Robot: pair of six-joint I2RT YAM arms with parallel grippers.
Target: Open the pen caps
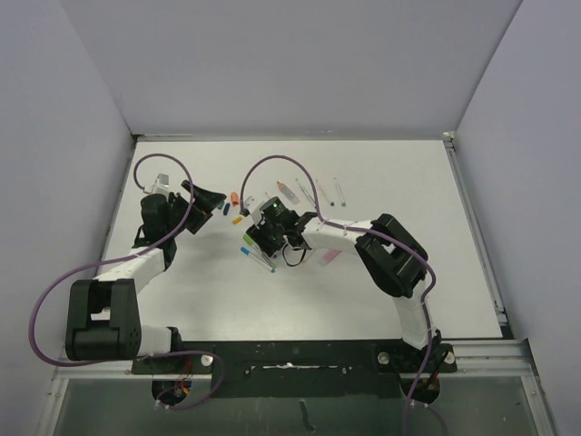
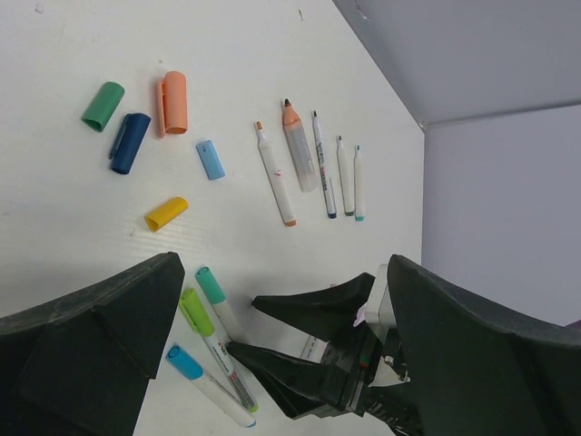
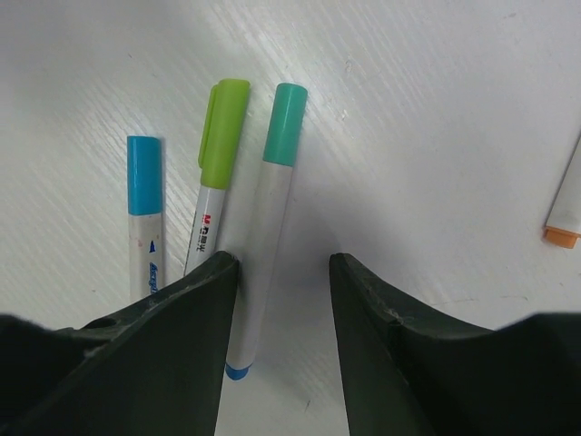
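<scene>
Straddling the tail of a thin white plastic pen (image 3: 259,263), the right jaws stand apart above the white surface (image 3: 427,100). Its short teal plastic cap (image 3: 285,124) lies ahead of the jaws. The lime-green plastic cap (image 3: 222,134) and sky-blue plastic cap (image 3: 143,175), both on pens, lie just outside one finger. The left jaws stand wide apart, nothing between them; a loose orange plastic cap (image 2: 173,103) and a loose yellow plastic cap (image 2: 166,213) lie ahead.

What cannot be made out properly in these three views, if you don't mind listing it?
- Right wrist view: a finger of the right hand hides the lower barrels of the blue-capped pen and the green-capped pen.
- Right wrist view: the orange-ended pen is cut off by the right edge.
- Left wrist view: the right hand covers the teal-capped pen at its tail end.
- Top view: the thin pens are too small to tell capped from uncapped.
</scene>
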